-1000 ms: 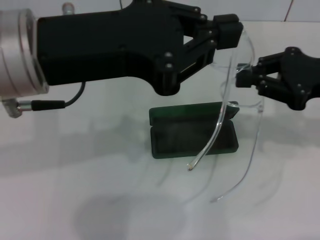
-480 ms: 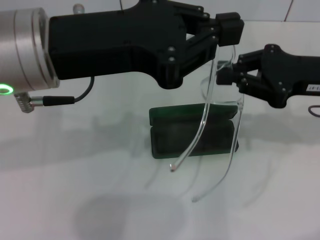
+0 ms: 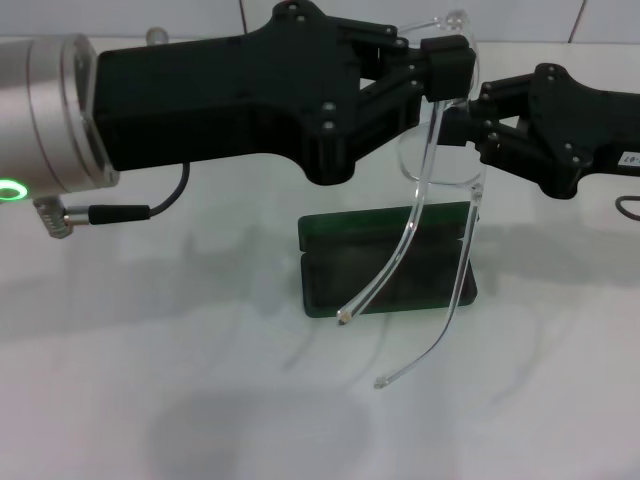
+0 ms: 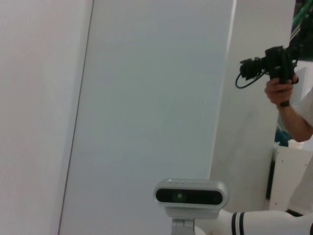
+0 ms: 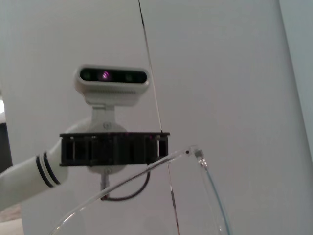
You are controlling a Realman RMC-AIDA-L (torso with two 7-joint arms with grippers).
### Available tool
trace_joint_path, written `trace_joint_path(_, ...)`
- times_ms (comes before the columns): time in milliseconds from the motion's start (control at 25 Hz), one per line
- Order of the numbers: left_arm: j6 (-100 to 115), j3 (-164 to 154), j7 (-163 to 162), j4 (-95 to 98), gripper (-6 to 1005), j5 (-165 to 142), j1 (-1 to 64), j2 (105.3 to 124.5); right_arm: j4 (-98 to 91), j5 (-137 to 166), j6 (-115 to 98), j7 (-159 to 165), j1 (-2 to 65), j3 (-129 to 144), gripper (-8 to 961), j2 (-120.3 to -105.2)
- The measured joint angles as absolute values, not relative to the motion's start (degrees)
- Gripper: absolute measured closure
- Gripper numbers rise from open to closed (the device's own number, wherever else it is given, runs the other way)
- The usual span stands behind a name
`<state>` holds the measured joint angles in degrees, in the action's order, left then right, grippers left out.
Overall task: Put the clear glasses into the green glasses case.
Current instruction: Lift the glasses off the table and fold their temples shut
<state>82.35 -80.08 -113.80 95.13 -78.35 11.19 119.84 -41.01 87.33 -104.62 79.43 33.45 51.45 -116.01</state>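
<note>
Here both pincers pinch the clear glasses [image 3: 440, 170]: left gripper [image 3: 450, 70], right gripper [image 3: 468, 122]. Open green case [image 3: 385, 262] lies below them, temples dangling over it.

1 clear glasses [image 3: 432, 215], 1 green glasses case [image 3: 350, 262], 2 hands: left hand [image 3: 447, 72], right hand [image 3: 468, 122].

Black angular left hand [image 3: 448, 72] on a silver wrist with green light; black right hand [image 3: 470, 125].

Robot test lab or studio. Evidence: bare white table [image 3: 150, 400]; plain white wall panels [image 4: 146, 98] behind the left gripper; the left wrist camera on a white robot arm facing the right gripper; a person's hand [image 4: 279, 90] holding a camera [image 4: 266, 66] beside the panels.
</note>
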Motion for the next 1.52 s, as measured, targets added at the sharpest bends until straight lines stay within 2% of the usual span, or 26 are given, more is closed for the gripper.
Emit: trace_joint_path(1520, 85.8, -81.1, -108.3, 85.4, 958, -70.2, 11.9, 119.91, -37.6, 83.0, -104.0, 76.6, 33.9, 54.4, 855, -116.02)
